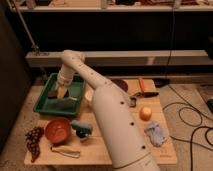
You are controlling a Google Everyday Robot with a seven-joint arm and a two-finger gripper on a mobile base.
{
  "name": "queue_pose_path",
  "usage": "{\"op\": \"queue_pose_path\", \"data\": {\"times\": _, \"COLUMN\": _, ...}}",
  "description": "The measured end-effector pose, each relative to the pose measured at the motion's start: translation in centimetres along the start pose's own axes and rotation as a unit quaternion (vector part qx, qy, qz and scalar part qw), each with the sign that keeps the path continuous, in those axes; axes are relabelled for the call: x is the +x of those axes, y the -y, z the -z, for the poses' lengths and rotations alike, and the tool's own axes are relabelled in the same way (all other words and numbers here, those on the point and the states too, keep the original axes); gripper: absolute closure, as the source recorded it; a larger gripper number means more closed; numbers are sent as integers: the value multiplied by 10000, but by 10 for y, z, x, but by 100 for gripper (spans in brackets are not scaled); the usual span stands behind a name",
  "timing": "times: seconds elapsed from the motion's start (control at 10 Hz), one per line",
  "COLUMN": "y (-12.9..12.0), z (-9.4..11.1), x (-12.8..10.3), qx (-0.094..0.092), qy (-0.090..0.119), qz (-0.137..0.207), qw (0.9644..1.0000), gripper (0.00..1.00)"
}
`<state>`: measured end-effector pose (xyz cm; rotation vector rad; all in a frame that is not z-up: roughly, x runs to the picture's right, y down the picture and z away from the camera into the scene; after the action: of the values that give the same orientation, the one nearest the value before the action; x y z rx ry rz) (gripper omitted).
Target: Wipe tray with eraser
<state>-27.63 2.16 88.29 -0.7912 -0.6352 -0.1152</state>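
The green tray (46, 107) lies at the table's back left. My gripper (60, 93) reaches down over the tray's left half, with its light-coloured fingers (62, 90) well above the tray floor. The dark oblong eraser (53, 93) sits at the fingertips above the tray floor, and the gripper appears shut on it. My arm runs from the lower middle of the view up and over to the tray and hides part of the tray's right rim.
An orange-red bowl (57, 130), grapes (34, 140) and a blue-grey toy (81, 128) lie in front of the tray. An orange (145, 113), a blue cloth (155, 134) and an orange-handled tool (141, 85) lie to the right. Cables (192, 125) run across the floor on the right.
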Motion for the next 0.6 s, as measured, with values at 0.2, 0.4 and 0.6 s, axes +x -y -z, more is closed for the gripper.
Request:
{"op": "queue_pose_path", "data": {"times": 0.2, "y": -26, "z": -8, "x": -2, "qx": -36, "qy": -87, "qz": 160, "qw": 9998, "gripper": 100}}
{"op": "queue_pose_path", "data": {"times": 0.4, "y": -37, "z": -10, "x": -1, "qx": -45, "qy": -188, "qz": 275, "qw": 9994, "gripper": 100}}
{"op": "queue_pose_path", "data": {"times": 0.6, "y": -34, "z": -6, "x": 9, "qx": -6, "qy": -212, "qz": 195, "qw": 9996, "gripper": 100}}
